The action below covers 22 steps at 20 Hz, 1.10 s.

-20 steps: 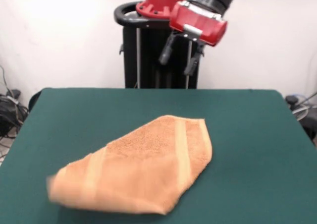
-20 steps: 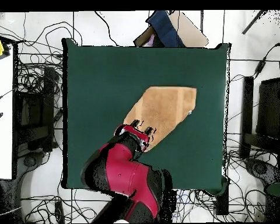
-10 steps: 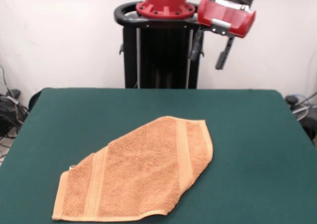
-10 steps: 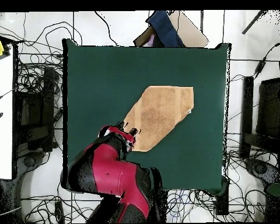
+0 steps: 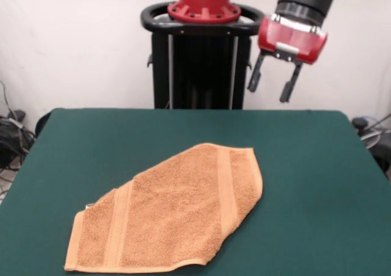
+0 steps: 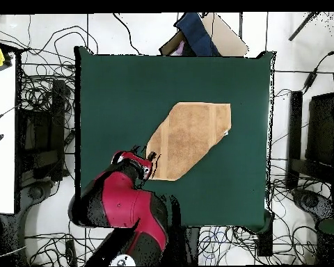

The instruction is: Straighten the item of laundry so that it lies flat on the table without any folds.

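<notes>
Above the far part of the table [image 5: 317,166], the gripper [image 5: 273,86] hangs in the air on the red and black arm [image 5: 300,19], well clear of the green cloth. Its red wrist block is tilted slightly, and the 2 dark fingers [image 5: 288,85] point downward with a clear gap between them; nothing is held between them. From overhead, the arm [image 6: 124,208] reaches in over the table's bottom edge, and the gripper [image 6: 146,165] sits just beside the towel's lower-left edge; whether it overlaps the cloth from above is hard to say.

The towel [image 5: 177,212] lies on the table nearer the camera in the front view, well apart from the gripper in height. It is orange-tan terry, not spread square: its outline is an irregular, elongated shape running diagonally, with 2 opposite corners folded under so that the edge near the middle right ends in a blunt point. 2 woven bands [image 5: 225,187] cross it, 1 near each end. A small white label [image 6: 227,133] shows at its right-hand edge in the overhead view. No containers stand on the table.
</notes>
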Available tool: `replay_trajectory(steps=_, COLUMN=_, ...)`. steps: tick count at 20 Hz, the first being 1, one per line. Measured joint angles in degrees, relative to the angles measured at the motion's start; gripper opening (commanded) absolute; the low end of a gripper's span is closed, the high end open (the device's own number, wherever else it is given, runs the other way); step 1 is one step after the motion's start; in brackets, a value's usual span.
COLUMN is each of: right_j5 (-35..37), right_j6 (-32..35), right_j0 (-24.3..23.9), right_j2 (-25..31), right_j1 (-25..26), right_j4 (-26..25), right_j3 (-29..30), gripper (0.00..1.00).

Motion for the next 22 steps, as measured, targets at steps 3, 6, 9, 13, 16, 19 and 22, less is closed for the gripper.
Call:
replay_trajectory(steps=3, right_j5=-3.27, right_j6=0.0, right_j0=0.41, right_j2=0.01, right_j1=2.13, right_j4=0.02, right_j3=-0.02, gripper=1.0)
replay_trajectory(steps=6, right_j5=-8.22, right_j6=0.0, right_j0=0.89, right_j2=-0.02, right_j1=5.54, right_j4=0.46, right_j3=-0.02, gripper=1.0)
replay_trajectory(steps=9, right_j5=-11.61, right_j6=0.0, right_j0=1.77, right_j2=-0.49, right_j1=8.68, right_j4=2.03, right_j3=-0.03, gripper=1.0)
replay_trajectory(steps=13, right_j5=-15.13, right_j6=0.0, right_j0=3.84, right_j2=-1.85, right_j1=13.92, right_j4=5.02, right_j3=-0.07, gripper=1.0)
replay_trajectory(steps=16, right_j5=-16.71, right_j6=0.0, right_j0=3.92, right_j2=-1.94, right_j1=16.48, right_j4=5.57, right_j3=-0.09, gripper=1.0)
replay_trajectory(steps=19, right_j5=-18.29, right_j6=0.0, right_j0=3.94, right_j2=-2.35, right_j1=18.92, right_j4=6.29, right_j3=-0.12, gripper=1.0)
replay_trajectory(steps=22, right_j5=-20.03, right_j6=0.0, right_j0=3.93, right_j2=-3.23, right_j1=21.28, right_j4=7.23, right_j3=-0.22, gripper=1.0)
